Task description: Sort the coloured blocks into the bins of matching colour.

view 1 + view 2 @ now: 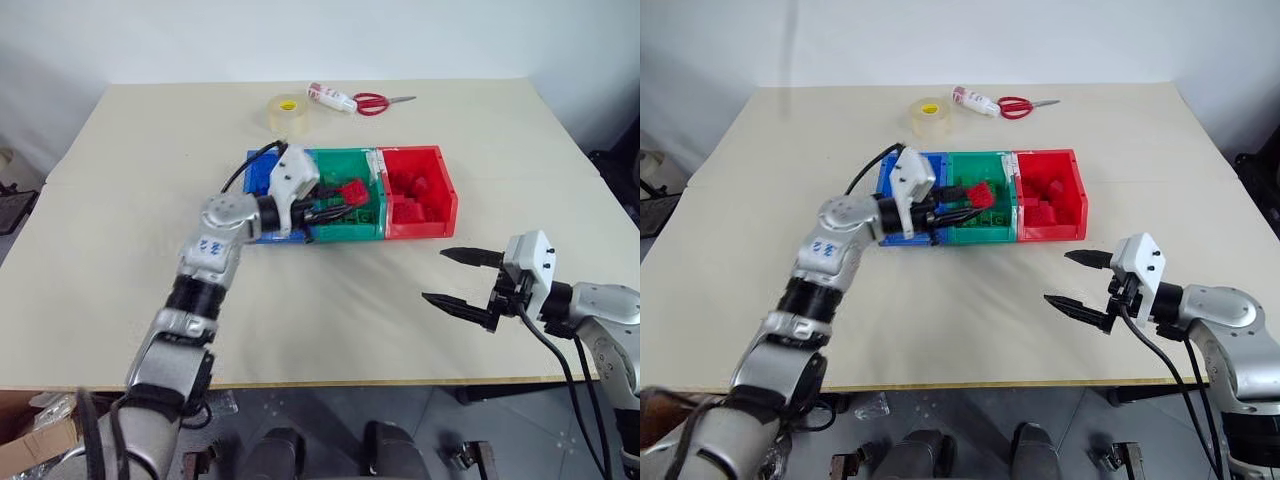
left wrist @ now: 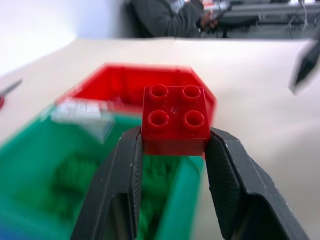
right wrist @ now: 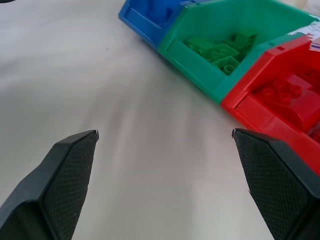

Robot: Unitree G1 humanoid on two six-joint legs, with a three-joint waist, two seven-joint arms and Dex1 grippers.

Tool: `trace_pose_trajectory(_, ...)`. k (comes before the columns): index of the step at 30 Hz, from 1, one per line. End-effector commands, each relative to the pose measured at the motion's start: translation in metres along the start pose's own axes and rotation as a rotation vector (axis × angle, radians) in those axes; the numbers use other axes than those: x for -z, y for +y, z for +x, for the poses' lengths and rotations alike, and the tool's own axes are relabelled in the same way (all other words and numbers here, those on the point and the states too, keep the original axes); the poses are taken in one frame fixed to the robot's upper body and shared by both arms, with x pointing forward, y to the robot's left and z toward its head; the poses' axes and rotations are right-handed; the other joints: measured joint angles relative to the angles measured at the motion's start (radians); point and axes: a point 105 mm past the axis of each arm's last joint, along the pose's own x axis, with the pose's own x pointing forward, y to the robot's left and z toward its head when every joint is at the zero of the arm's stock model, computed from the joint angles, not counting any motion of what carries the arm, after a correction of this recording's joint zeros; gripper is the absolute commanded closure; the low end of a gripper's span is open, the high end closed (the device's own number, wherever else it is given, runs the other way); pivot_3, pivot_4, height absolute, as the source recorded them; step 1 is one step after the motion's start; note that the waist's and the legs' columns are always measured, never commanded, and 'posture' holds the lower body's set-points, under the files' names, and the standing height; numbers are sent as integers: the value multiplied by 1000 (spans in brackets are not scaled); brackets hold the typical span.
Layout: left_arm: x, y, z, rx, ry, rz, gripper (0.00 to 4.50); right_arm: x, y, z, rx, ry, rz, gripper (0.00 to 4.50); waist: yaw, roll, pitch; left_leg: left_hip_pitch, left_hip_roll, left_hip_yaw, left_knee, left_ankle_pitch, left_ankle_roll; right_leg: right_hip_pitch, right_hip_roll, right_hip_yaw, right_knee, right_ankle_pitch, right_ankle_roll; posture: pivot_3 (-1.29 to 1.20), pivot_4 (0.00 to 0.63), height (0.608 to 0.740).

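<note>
red block (image 2: pixel 175 120): square studded brick, four round studs on top, glossy; clamped at its sides between left gripper (image 2: pixel 172 150) fingers, held above green bin (image 1: pixel 350 222), beside red bin (image 1: pixel 420 195). right gripper (image 1: pixel 462 279): fingers spread wide, holding nothing, over bare table (image 1: pixel 330 320) near red bin.

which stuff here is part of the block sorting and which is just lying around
Part of the job:
- small red studded plastic brick in the left pincer
- joined blue, green and red open plastic bins

Lying about:
- roll of clear tape
- red-handled scissors
- small white tube
</note>
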Motion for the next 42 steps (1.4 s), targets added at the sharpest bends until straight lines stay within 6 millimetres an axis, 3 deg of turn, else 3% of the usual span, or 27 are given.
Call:
trace_pose_trajectory(1,-16,3,28,10,-39,44,3054,-12,2,-5,28,-30,-32,0,2,-1,0,0,0,0,0,0,0,0,0,0,0,0,0,0,150,740)
trace_pose_trajectory(8,-30,4,71,-69,-56,4,3054,-10,12,-13,72,-21,-13,0,0,-2,1,0,-1,1,0,0,1,0,0,0,0,0,1,0,150,740)
trace_pose_trajectory(17,-38,9,83,-174,-71,-3,249,-11,13,-17,89,-14,-11,0,0,-3,2,0,-1,2,-1,0,1,-1,0,0,0,0,1,0,150,740)
trace_pose_trajectory(19,-39,8,79,-141,-83,-4,23,-11,12,-17,88,-12,-12,0,0,-3,2,0,-1,2,0,0,1,-1,0,0,0,0,1,0,150,740)
trace_pose_trajectory(22,-46,16,61,-91,-120,19,23,-11,12,-16,76,-8,-15,0,-1,-3,2,0,-1,2,0,0,1,-1,0,0,0,0,1,0,150,740)
trace_pose_trajectory(26,-43,27,20,7,-142,17,23,-11,7,-14,49,1,-22,0,-12,-2,1,0,0,3,-1,0,1,-2,1,0,0,0,1,0,150,740)
trace_pose_trajectory(32,-19,22,-62,123,-29,29,23,-12,-5,-6,-24,24,-44,0,-29,-2,1,1,2,2,-3,0,1,-2,1,0,1,0,1,0,150,740)
trace_pose_trajectory(42,12,3,-177,-47,192,-32,23,-7,-30,4,-126,91,-92,0,-31,-2,1,0,2,-3,-1,0,0,-2,-1,0,1,0,1,0,150,740)
